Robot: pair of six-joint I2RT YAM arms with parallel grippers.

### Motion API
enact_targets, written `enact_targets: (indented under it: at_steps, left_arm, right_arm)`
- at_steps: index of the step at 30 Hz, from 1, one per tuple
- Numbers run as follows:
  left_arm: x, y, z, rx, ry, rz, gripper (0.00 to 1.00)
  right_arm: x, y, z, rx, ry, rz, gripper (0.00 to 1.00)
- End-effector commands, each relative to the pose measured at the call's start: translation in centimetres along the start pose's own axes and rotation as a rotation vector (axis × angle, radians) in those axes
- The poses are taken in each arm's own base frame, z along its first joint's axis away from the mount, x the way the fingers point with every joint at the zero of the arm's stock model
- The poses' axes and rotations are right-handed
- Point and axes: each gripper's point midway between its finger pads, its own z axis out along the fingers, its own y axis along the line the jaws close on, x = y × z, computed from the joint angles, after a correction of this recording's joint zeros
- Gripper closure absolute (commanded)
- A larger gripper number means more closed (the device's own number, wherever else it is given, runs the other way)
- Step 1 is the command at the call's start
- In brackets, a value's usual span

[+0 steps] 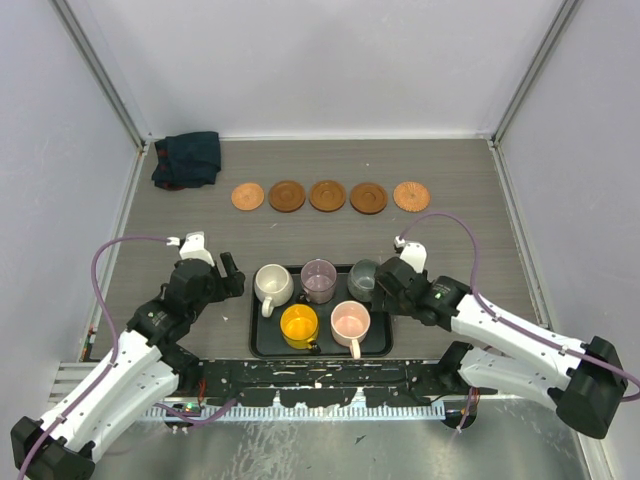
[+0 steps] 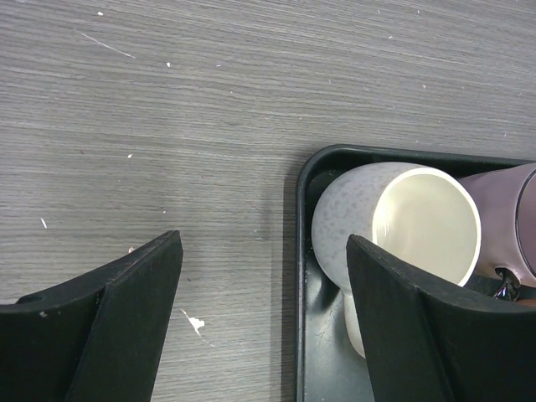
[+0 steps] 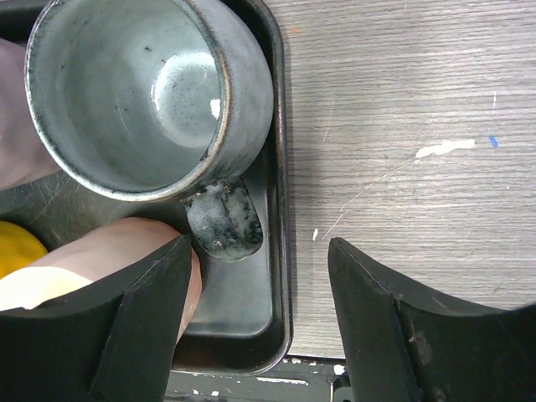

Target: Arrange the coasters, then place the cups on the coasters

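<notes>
The table [image 1: 450, 200] fills the top view, and the black tray [image 1: 262, 340] sits low in the middle of the frame with all five cups in it. The coasters [image 1: 327, 195] already lie in a neat row across the upper middle, so you are on the second step, and no cup is out yet.

Your left gripper [image 2: 264, 251] stands wide open and holds nothing. It is left of the tray, both fingers over the bare table. Your right gripper [image 3: 260, 247] is a little less wide, and empty too. It sits at the tray's right edge, just below the grey-green cup [image 3: 126, 92] and its handle in the wrist view.

Next, I judge, each arm needs to shift inward over its cup, drop, and close on the wall. Then lift straight up, clear of the rim and the neighbouring cups.
</notes>
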Motion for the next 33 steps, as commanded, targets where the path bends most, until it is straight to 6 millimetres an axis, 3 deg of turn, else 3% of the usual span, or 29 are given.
enact_targets:
  at_steps: [1, 13, 33]
  left_arm:
    - [-1.3, -0.6, 0.1, 0.02, -0.057, -0.017, 0.19]
    - [-1.1, -0.4, 0.3, 0.01, -0.059, -0.02, 0.19]
    - [-0.6, -0.1, 0.7, -0.001, -0.048, -0.018, 0.19]
  right_arm:
    - [-1.6, 2.2, -1.0, -0.089, -0.029, -0.048, 0.3]
    - [-1.2, 2.3, 0.6, -0.081, -0.012, -0.2, 0.46]
    - [0.7, 3.4, 3.2, -0.143, 0.016, -0.235, 0.5]
